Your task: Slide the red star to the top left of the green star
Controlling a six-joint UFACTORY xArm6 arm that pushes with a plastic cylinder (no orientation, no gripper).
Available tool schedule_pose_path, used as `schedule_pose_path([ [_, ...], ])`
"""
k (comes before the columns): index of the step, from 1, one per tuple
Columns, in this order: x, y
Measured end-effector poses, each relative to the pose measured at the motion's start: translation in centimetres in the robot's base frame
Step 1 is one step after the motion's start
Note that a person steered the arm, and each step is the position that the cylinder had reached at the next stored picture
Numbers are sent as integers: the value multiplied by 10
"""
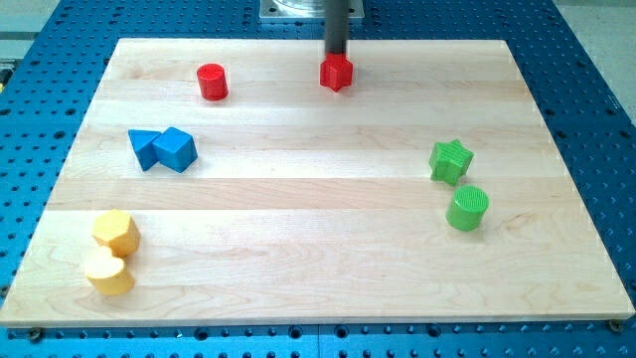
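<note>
The red star (337, 74) lies near the top middle of the wooden board (318, 249). My tip (336, 57) sits right at the star's top edge, touching or nearly touching it. The green star (450, 160) lies at the view's right, well below and to the right of the red star.
A green cylinder (467, 209) sits just below the green star. A red cylinder (212, 82) is at the top left. Two blue blocks (162, 149) sit together at the left. Two yellow blocks (112, 251) sit at the bottom left. Blue perforated table surrounds the board.
</note>
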State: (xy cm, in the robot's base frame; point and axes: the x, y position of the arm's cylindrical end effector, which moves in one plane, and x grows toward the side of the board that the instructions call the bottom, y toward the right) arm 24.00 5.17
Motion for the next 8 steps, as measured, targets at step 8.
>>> schedule_pose_path([
  [8,61,109],
])
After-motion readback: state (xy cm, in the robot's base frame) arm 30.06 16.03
